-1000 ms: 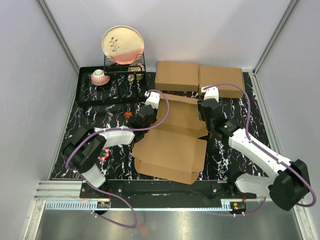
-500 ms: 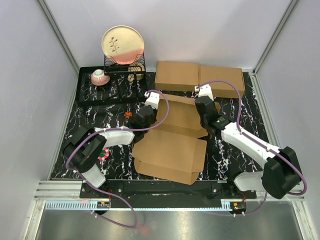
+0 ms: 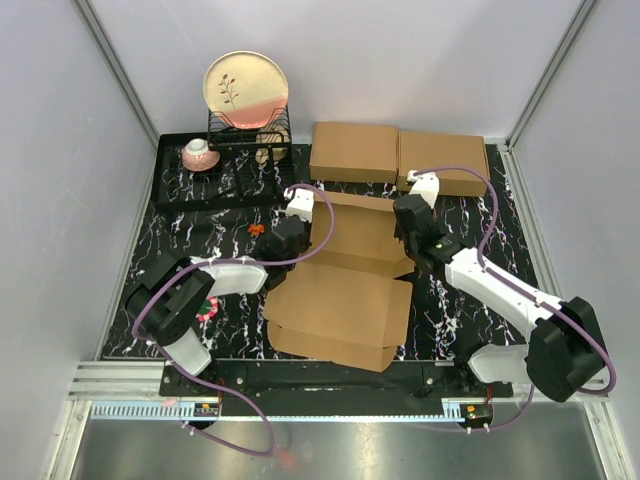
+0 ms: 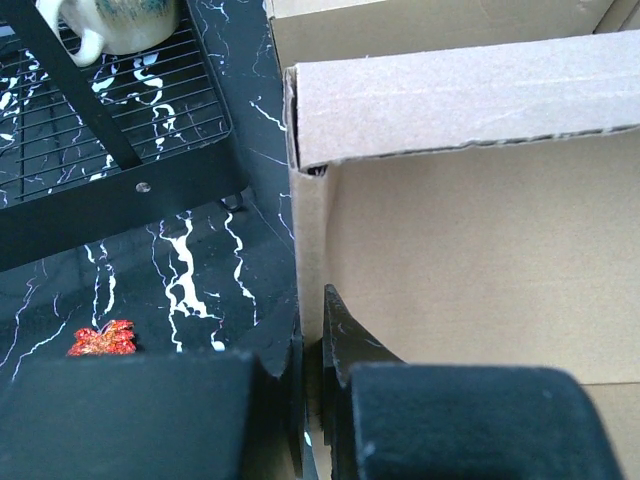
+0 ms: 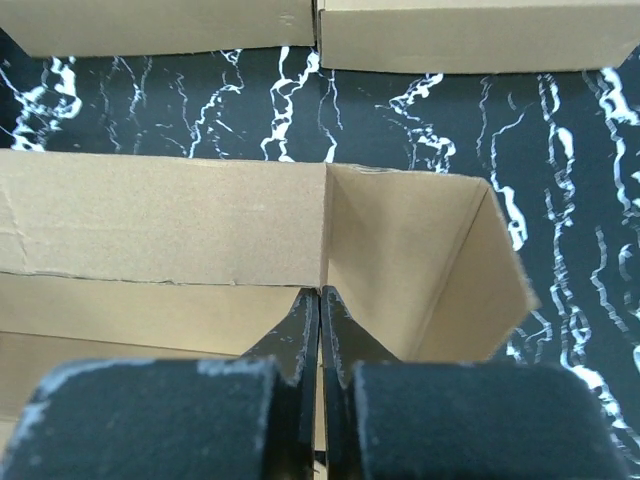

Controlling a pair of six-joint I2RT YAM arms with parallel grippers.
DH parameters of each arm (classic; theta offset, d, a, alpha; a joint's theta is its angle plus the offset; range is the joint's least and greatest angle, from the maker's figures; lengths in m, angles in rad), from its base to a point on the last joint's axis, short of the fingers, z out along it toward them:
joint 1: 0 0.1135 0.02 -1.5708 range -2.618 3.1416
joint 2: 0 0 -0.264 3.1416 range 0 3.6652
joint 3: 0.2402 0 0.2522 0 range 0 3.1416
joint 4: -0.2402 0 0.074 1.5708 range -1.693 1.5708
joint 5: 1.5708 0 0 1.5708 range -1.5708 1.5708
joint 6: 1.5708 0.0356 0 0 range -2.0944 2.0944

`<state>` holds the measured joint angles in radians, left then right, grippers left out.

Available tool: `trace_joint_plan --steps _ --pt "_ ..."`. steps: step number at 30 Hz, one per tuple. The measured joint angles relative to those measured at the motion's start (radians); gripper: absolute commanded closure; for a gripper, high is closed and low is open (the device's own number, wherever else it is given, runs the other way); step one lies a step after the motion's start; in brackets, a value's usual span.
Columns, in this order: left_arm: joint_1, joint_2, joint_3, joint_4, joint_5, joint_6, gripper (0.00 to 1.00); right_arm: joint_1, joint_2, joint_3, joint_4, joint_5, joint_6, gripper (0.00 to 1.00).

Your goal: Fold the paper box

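The paper box (image 3: 340, 305) lies half folded in the middle of the table, its lid panel towards me and its tray part (image 3: 365, 232) behind. My left gripper (image 3: 290, 228) stands at the tray's left side. In the left wrist view it (image 4: 312, 335) is shut on the upright left side wall (image 4: 306, 250), one finger outside and one inside. My right gripper (image 3: 405, 222) is at the tray's right end. In the right wrist view its fingers (image 5: 320, 305) are shut tip to tip, with nothing seen between them, pointing into the inner corner where the back wall (image 5: 160, 220) meets a raised side flap (image 5: 420, 270).
Two flat brown boxes (image 3: 355, 152) (image 3: 445, 162) lie side by side at the back. A black dish rack (image 3: 215, 170) at the back left holds a plate (image 3: 246, 88) and a cup (image 3: 199, 153). A small red thing (image 3: 257, 229) lies left of the box.
My right gripper has gone from part open to shut and moved a little at the tray's right end. The left gripper has kept its hold and shifted slightly with the box.
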<state>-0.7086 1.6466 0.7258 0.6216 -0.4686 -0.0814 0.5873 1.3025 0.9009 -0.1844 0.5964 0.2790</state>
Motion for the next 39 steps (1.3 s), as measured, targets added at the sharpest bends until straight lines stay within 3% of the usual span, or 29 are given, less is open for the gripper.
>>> trace_joint_plan --steps 1,4,5,6,9,12,19,24,31,39 --pt "0.0 0.0 -0.002 0.002 -0.004 -0.002 1.0 -0.002 -0.009 -0.013 0.014 -0.013 0.032 0.98" --pt "-0.002 -0.001 -0.013 0.021 -0.013 -0.006 1.0 -0.006 -0.044 -0.048 0.042 -0.04 0.109 0.77" --pt "-0.003 -0.002 -0.016 0.026 -0.016 -0.006 1.0 -0.006 -0.053 -0.051 0.041 -0.046 0.125 0.62" --pt "-0.003 -0.002 -0.017 0.027 -0.019 -0.006 1.0 -0.006 -0.06 -0.051 0.038 -0.055 0.134 0.56" --pt "-0.005 -0.002 -0.017 0.027 -0.028 -0.006 1.0 -0.005 -0.087 -0.051 0.018 -0.068 0.141 0.42" --pt "-0.006 -0.002 -0.018 0.028 -0.037 -0.006 1.0 -0.005 -0.15 -0.051 -0.025 -0.065 0.13 0.36" --pt "-0.01 -0.006 -0.025 0.029 -0.074 -0.027 1.0 -0.005 -0.436 -0.081 -0.113 -0.024 0.132 0.36" --pt "-0.01 -0.024 -0.051 0.035 -0.125 -0.07 1.0 -0.005 -0.554 -0.2 -0.178 -0.007 0.224 0.37" --pt "-0.011 -0.031 -0.076 0.064 -0.166 -0.103 1.0 -0.005 -0.519 -0.355 -0.224 -0.09 0.385 0.38" --pt "-0.024 -0.031 -0.079 0.071 -0.177 -0.102 1.0 -0.005 -0.389 -0.38 -0.104 -0.153 0.423 0.38"
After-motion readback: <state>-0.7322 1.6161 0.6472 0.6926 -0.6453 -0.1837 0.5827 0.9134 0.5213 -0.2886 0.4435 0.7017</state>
